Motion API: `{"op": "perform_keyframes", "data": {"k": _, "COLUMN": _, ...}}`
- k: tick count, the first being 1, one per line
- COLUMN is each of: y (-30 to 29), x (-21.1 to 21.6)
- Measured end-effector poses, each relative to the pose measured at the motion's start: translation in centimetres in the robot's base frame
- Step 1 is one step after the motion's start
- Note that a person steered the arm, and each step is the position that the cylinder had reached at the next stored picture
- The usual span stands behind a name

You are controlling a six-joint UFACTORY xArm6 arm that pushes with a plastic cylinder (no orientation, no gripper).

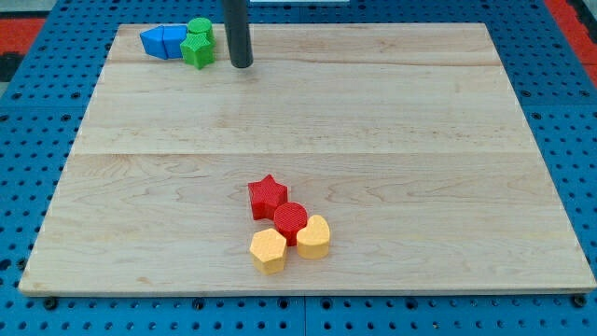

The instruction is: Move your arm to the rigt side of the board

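Observation:
My tip (241,65) rests on the wooden board (392,140) near the view's top, left of centre. Just to its left sit a green star block (197,51) and a green round block (200,29), with a blue triangle block (173,40) and a blue wedge-shaped block (151,41) beyond them. The tip stands apart from the green star by a small gap. Near the view's bottom centre lie a red star block (267,195), a red round block (290,221), a yellow heart-like block (313,237) and a yellow hexagon block (269,250), all touching.
The board lies on a blue pegboard table (560,112). A red patch (571,17) shows at the view's top right corner, and another at the top left.

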State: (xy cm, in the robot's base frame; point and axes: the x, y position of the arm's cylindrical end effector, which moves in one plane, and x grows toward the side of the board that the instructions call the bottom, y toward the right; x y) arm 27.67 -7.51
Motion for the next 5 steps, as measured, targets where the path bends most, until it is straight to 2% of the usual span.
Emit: {"op": "perform_keyframes", "data": {"k": 5, "y": 2.6, "x": 0.1}}
